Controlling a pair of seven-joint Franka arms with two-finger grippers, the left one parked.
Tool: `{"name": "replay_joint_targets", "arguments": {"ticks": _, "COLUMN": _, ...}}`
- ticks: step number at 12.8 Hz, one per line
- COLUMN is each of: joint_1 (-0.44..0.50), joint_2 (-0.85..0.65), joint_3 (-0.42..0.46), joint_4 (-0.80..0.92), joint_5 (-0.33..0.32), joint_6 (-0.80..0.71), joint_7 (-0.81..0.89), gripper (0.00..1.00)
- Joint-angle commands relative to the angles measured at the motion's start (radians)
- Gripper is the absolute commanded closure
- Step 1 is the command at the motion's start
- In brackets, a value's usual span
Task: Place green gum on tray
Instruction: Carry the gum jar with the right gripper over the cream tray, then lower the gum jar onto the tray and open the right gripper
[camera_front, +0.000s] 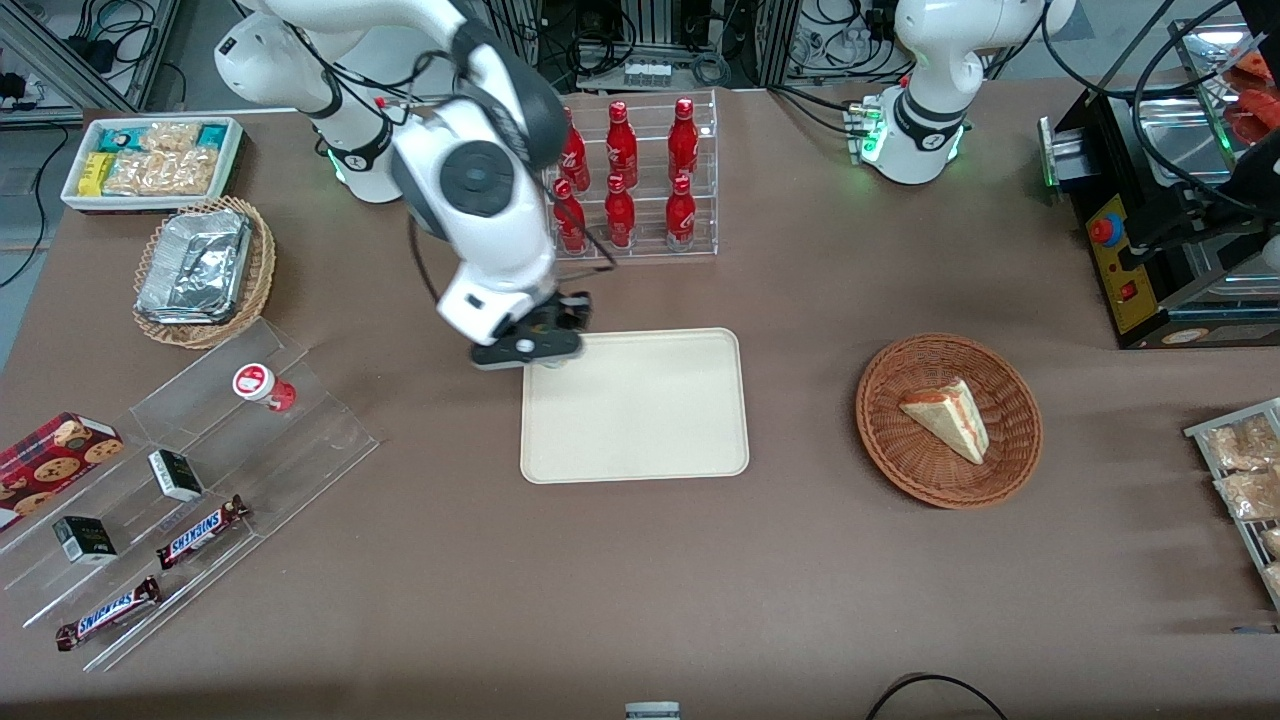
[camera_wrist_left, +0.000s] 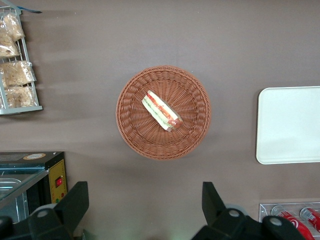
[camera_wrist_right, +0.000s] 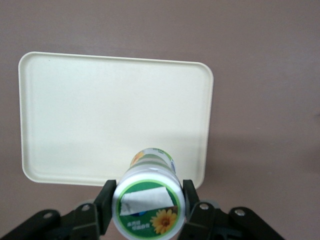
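Black two-finger gripper (camera_wrist_right: 148, 210), at left of centre in the front view, clenched on the small white-lidded green-and-yellow gum bottle (camera_wrist_right: 149, 198), holding it above the edge of the flat cream-beige rectangular tray (camera_front: 640, 420) toward the working arm's end.

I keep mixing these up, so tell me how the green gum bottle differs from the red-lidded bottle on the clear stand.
The green gum is clamped in the gripper over the tray edge; the red-lidded bottle sits untouched on the clear stand. The green gum's lid has a green ring and sunflower; the other's is red and white. Both are small cylinders.
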Motion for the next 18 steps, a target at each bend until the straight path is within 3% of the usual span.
{"name": "replay_joint_targets", "arguments": {"ticks": 1, "joint_1": 0.044, "joint_2": 0.122, "joint_3": -0.014, "joint_4": 0.075, "joint_5": 0.016, "joint_6": 0.069, "joint_7": 0.071, "gripper": 1.0}}
{"name": "replay_joint_targets", "arguments": {"ticks": 6, "joint_1": 0.069, "joint_2": 0.257, "joint_3": 0.02, "joint_4": 0.074, "joint_5": 0.025, "joint_6": 0.235, "joint_7": 0.137, "gripper": 1.0}}
{"name": "replay_joint_targets", "arguments": {"ticks": 17, "joint_1": 0.069, "joint_2": 0.334, "joint_3": 0.073, "joint_4": 0.063, "joint_5": 0.028, "joint_6": 0.307, "joint_7": 0.138, "gripper": 1.0}}
{"name": "replay_joint_targets", "arguments": {"ticks": 18, "joint_1": 0.066, "joint_2": 0.337, "joint_3": 0.075, "joint_4": 0.061, "joint_5": 0.028, "joint_6": 0.308, "joint_7": 0.137, "gripper": 0.95}}
